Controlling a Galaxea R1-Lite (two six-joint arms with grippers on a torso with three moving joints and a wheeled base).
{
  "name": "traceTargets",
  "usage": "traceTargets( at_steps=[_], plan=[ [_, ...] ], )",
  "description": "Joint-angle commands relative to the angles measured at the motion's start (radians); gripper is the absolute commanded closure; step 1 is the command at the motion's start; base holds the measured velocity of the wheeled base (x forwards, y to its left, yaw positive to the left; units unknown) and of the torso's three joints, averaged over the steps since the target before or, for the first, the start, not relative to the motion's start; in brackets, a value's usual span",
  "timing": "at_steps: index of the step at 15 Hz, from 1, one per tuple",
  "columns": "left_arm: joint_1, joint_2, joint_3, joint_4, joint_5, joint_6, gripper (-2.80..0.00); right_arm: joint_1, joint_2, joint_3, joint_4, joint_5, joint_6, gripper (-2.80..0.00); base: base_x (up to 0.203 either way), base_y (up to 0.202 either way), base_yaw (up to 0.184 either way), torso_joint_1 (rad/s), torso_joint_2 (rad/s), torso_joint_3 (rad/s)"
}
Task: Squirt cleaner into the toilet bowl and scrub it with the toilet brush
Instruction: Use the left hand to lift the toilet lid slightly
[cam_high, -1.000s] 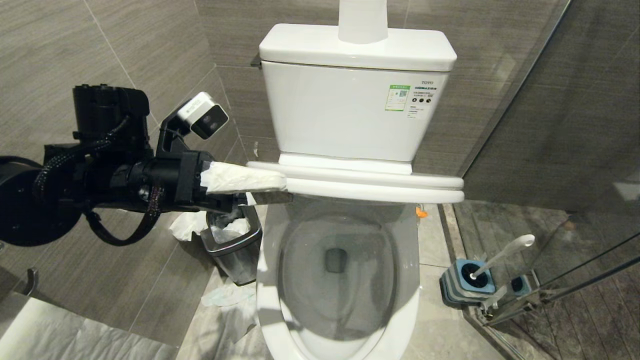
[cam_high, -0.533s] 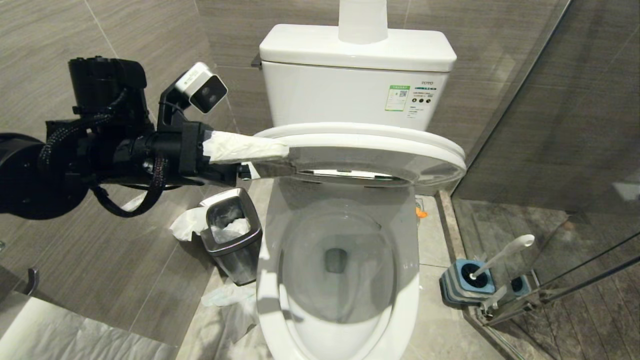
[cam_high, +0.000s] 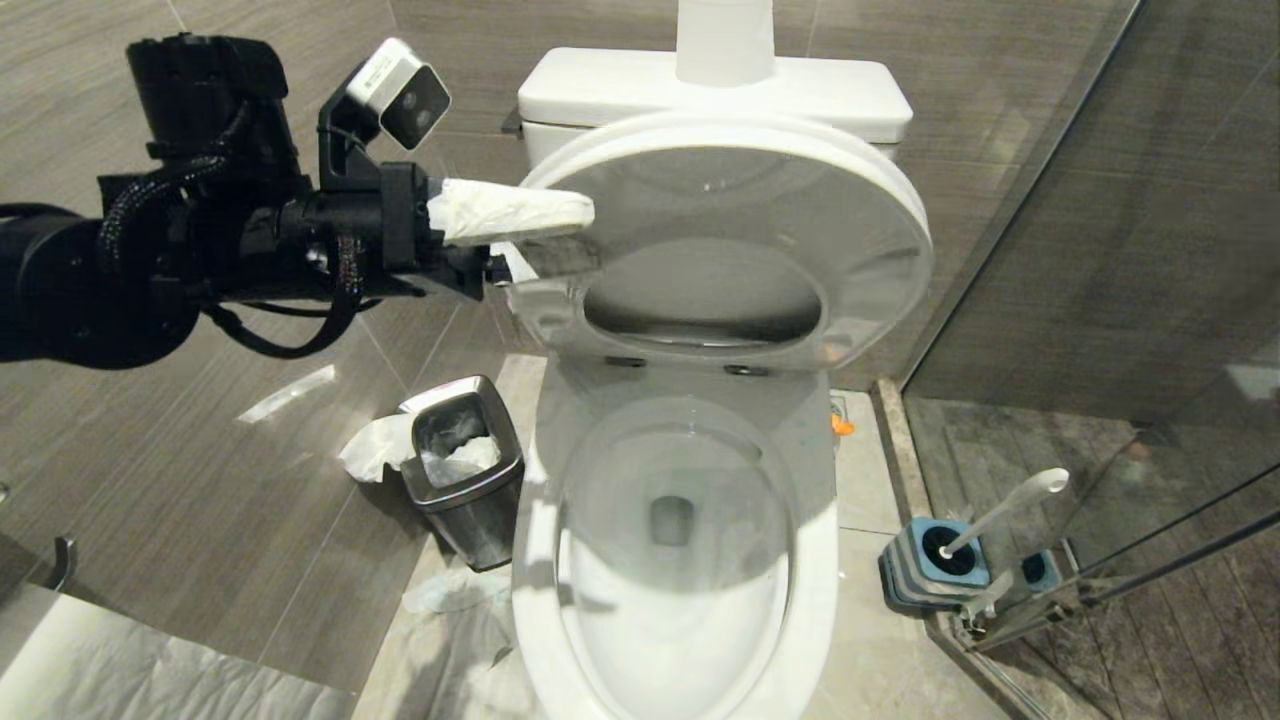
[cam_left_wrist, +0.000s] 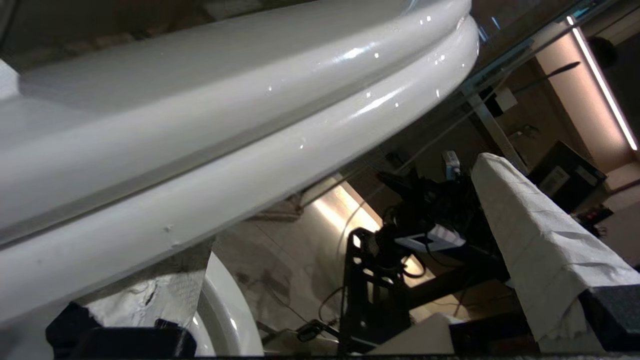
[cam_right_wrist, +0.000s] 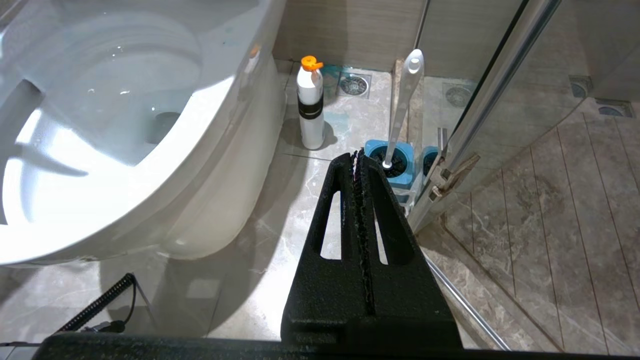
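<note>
Toilet bowl (cam_high: 680, 640) on marble floor (cam_high: 880, 650), grey-tiled walls; left gripper (cam_high: 560, 235) spread wide at the half-raised seat (cam_high: 740, 200), gripping nothing

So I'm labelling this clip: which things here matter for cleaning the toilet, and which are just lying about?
For the job:
- toilet bowl
- toilet brush, in its holder
- white cleaner bottle
- left gripper, lifting the seat and lid

Lying about:
- steel bin
- crumpled tissue

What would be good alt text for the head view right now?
The left gripper, its fingers wrapped in white paper, props the toilet seat and lid up off the toilet bowl. A small steel bin stands on the floor to the bowl's left, and the toilet brush sits in its striped holder to the right.
</note>
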Motion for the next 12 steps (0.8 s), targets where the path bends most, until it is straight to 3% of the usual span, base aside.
traceTargets(
  at_steps=[1,8,10,12],
  plan=[
    [0.000,0.055,-0.123,-0.002,0.024,-0.002,-2.80,0.000,0.001,0.000,0.001,0.000,0.000,0.00,0.000,0.000,0.000,0.000,0.00,0.000],
    [0.011,0.271,-0.501,-0.006,0.232,0.012,-2.80,0.000,0.001,0.001,-0.001,0.000,0.000,0.00,0.000,0.000,0.000,0.000,0.00,0.000],
    [0.011,0.316,-0.511,-0.032,0.287,0.082,-2.80,0.000,0.001,0.000,-0.001,0.000,0.000,0.00,0.000,0.000,0.000,0.000,0.00,0.000],
    [0.012,0.341,-0.513,-0.036,0.299,0.161,-2.80,0.000,0.001,0.000,0.001,0.000,0.000,0.00,0.000,0.000,0.000,0.000,0.00,0.000]
  ],
)
